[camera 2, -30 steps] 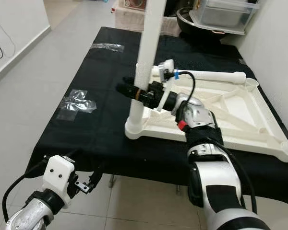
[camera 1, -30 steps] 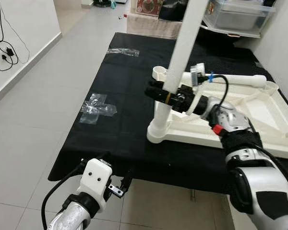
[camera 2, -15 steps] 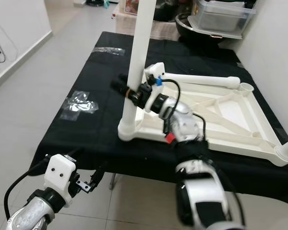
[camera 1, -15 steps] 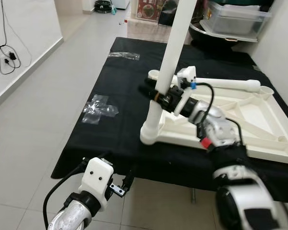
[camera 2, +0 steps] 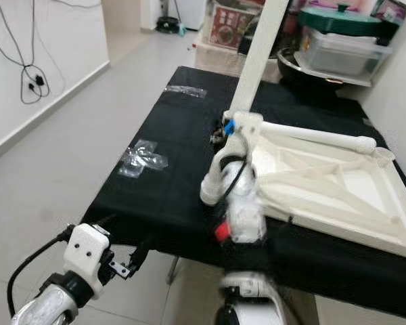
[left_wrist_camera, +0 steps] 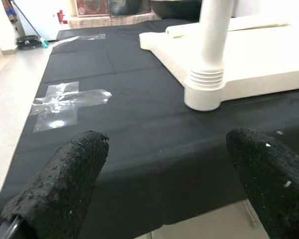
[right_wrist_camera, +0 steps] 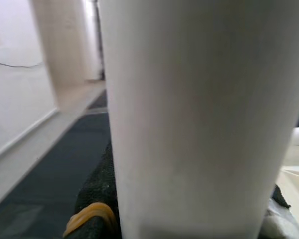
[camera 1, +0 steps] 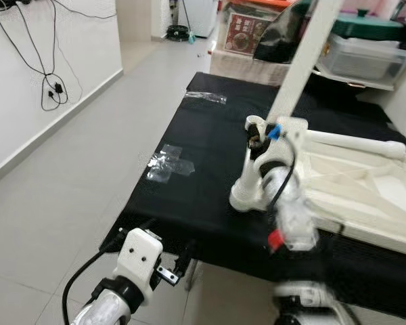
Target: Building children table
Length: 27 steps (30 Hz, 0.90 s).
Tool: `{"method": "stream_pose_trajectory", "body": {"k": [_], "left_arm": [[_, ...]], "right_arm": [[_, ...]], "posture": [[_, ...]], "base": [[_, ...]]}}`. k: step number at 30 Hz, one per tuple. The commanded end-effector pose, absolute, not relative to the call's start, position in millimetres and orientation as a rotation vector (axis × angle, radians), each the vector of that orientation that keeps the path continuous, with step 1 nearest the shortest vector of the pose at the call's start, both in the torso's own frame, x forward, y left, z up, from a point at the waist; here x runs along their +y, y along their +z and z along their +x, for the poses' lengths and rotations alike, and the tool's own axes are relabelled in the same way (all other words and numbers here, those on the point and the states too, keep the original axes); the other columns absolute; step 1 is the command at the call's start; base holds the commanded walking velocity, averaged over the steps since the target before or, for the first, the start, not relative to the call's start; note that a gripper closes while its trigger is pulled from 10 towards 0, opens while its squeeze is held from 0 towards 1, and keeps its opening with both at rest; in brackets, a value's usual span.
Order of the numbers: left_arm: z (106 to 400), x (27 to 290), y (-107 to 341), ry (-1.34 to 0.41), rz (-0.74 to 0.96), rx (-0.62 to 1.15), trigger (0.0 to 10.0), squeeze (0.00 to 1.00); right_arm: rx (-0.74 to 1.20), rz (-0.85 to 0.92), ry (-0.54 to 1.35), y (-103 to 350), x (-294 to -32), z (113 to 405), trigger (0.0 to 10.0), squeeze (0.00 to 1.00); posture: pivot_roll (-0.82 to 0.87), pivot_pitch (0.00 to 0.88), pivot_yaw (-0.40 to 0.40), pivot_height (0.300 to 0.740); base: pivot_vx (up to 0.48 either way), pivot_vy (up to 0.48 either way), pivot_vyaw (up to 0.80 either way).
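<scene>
R gripper (camera 1: 257, 139) clamps the tall white plastic table leg (camera 1: 299, 64) standing in the corner socket of the upturned white plastic tabletop (camera 2: 325, 179) on black cloth (camera 1: 203, 162); L gripper (left_wrist_camera: 164, 184) hangs w/ fingers wide apart.

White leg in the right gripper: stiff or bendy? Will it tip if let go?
The white leg looks like rigid plastic, straight along its length. It leans from its corner socket, so may tilt if the right gripper lets go.

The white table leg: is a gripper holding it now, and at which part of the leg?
Yes. The right gripper holds the white table leg partway up, well above the corner socket of the tabletop. The left gripper is open and holds nothing.
</scene>
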<state>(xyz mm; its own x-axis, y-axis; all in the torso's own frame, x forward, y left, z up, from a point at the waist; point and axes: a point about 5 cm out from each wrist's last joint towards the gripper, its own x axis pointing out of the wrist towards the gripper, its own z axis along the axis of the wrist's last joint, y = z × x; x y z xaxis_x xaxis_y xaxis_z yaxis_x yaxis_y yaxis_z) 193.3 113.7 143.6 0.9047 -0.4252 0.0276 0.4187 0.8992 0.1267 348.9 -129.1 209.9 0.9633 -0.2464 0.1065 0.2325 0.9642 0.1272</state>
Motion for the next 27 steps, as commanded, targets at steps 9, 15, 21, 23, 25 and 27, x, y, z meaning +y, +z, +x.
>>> {"method": "stream_pose_trajectory", "body": {"k": [9,15,21,23,25,27], "left_arm": [[188,110,137,-0.451,0.125,-0.033,10.0,0.00],[188,108,136,-0.459,0.121,-0.029,10.0,0.00],[188,108,136,-0.458,0.116,-0.028,10.0,0.00],[188,108,136,-0.456,0.114,-0.028,10.0,0.00],[189,108,136,-0.454,0.113,-0.028,10.0,0.00],[190,107,136,-0.455,0.112,-0.028,10.0,0.00]], "right_arm": [[0.005,0.231,-0.405,181,-107,338,9.7,0.00],[-0.099,0.241,-0.262,201,-105,343,10.0,0.71],[-0.158,0.181,-0.166,206,-126,352,10.0,0.00],[-0.173,0.178,-0.014,206,-130,358,10.0,0.00],[-0.159,0.199,0.141,203,-129,362,10.0,0.00],[-0.142,0.221,0.261,200,-131,363,10.0,0.00]], "posture": [[0.14,0.066,-0.120,0.740],[0.13,0.061,-0.120,0.740],[0.13,0.064,-0.123,0.740],[0.13,0.068,-0.123,0.740],[0.12,0.071,-0.122,0.740],[0.12,0.069,-0.124,0.740]], "base": [[0.000,0.000,0.00],[0.000,0.000,0.00],[0.000,0.000,0.00],[0.000,0.000,0.00],[0.000,0.000,0.00],[0.000,0.000,0.00]]}}
